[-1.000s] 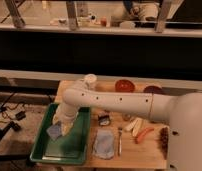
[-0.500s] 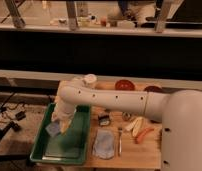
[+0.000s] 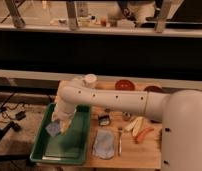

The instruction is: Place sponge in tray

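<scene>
a: how many things, and where?
b: one green tray [image 3: 79, 150] at the counter's [image 3: 144, 150] nine o'clock edge; one sponge [image 3: 53, 129] inside its left side; one pale cloth [image 3: 103, 145] at five o'clock.
a: the tool [image 3: 60, 125]?
b: low over the tray by the sponge; grip state, cannot tell. tray's near half is open.

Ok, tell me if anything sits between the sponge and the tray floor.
Nothing visible does. The gripper hangs low over the green tray, with the sponge at its tip, inside the tray's left side. The tray floor around it looks bare.
</scene>
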Motion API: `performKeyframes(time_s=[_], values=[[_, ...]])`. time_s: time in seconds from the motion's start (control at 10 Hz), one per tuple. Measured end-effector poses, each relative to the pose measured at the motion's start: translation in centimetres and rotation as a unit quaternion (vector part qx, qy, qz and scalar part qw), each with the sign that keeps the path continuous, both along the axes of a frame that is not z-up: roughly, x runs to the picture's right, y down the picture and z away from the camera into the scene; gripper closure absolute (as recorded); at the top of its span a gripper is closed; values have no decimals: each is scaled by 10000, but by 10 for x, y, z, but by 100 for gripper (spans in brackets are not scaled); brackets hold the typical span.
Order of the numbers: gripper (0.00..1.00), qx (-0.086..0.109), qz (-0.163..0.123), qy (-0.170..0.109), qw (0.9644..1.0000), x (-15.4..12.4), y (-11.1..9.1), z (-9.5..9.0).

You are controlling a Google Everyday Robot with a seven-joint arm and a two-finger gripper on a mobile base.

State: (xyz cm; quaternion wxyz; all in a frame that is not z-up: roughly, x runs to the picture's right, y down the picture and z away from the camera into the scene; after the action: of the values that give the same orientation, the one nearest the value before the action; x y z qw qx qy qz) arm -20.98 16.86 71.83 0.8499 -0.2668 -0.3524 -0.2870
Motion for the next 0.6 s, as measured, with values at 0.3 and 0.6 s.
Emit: performKeyframes(time_s=[0.3, 0.6], values=[[37, 0, -4, -3, 10000, 0, 0, 0], [20, 0, -5, -5, 10000, -1, 0, 0]])
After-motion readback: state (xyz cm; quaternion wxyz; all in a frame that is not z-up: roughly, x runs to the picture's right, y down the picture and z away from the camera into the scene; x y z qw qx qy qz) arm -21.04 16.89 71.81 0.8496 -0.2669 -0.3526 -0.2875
